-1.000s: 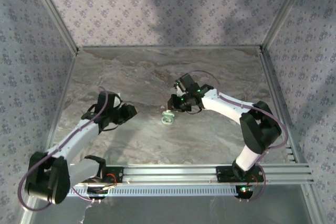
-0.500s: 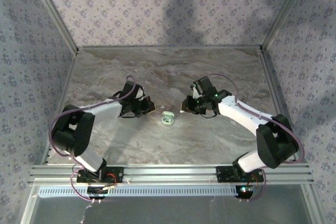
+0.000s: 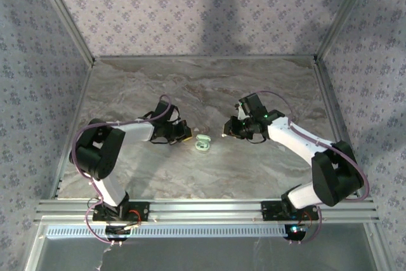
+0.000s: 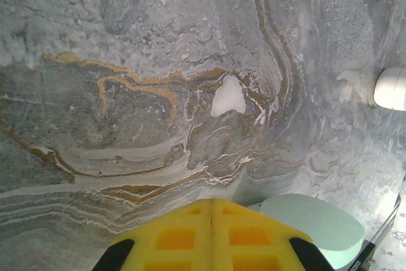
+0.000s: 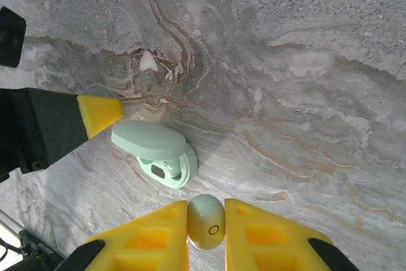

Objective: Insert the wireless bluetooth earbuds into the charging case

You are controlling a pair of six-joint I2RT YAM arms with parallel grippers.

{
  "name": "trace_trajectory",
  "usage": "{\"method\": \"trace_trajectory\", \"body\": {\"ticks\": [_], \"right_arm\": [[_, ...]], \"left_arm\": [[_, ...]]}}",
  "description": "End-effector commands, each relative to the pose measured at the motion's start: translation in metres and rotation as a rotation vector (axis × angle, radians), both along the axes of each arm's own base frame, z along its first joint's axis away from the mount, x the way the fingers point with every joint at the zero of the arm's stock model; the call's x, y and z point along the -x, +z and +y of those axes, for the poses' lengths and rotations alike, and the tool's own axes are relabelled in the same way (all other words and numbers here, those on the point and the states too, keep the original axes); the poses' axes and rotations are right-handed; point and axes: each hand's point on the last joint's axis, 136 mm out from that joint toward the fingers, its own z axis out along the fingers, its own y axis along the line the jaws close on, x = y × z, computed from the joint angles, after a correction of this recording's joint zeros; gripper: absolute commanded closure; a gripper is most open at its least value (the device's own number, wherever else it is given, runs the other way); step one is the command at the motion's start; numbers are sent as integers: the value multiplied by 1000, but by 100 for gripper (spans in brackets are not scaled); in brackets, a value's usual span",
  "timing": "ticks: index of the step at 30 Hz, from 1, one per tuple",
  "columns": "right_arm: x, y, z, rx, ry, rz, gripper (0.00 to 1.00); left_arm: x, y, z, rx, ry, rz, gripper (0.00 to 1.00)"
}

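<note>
The charging case [image 5: 185, 168] is pale mint green and lies open on the marble table, its lid [image 5: 147, 140] raised. One earbud [image 5: 166, 168] sits in a socket beside a dark empty slot. My right gripper [image 5: 206, 205] is shut on a second mint earbud [image 5: 206, 223], just short of the case. In the top view the case [image 3: 202, 143] lies between my right gripper [image 3: 227, 129] and my left gripper [image 3: 184, 133]. The left gripper [image 4: 212, 202] is shut with nothing in it, and the case lid [image 4: 317, 225] lies right beside its tips.
A yellow fingertip [image 5: 99, 113] of the left gripper reaches in from the left in the right wrist view, close to the lid. A white rounded part [image 4: 392, 88] shows at the right edge of the left wrist view. Patterned walls enclose the marble table [image 3: 209, 87].
The left arm has swung in from the left until its shut gripper sits beside the case. The right gripper has drawn back to the right, off the case.
</note>
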Motion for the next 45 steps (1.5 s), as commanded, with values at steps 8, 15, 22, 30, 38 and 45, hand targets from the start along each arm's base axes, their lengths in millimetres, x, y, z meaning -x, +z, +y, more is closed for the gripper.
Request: {"method": "trace_trajectory", "body": {"ticks": [8, 15, 22, 30, 38, 45], "right_arm": [[1, 1, -1, -13, 16, -8, 81], [0, 1, -1, -16, 16, -9, 81], [1, 0, 0, -19, 19, -7, 81], [1, -1, 0, -22, 21, -6, 81], [3, -2, 0, -24, 23, -2, 81], [5, -1, 0, -24, 27, 0, 81]], "left_arm": [[15, -1, -12, 33, -25, 19, 100], [24, -3, -9, 33, -9, 29, 100], [32, -3, -14, 33, -12, 28, 100], [37, -1, -21, 38, -18, 22, 100], [45, 3, -33, 40, -31, 11, 100], [54, 8, -37, 32, -30, -2, 100]]}}
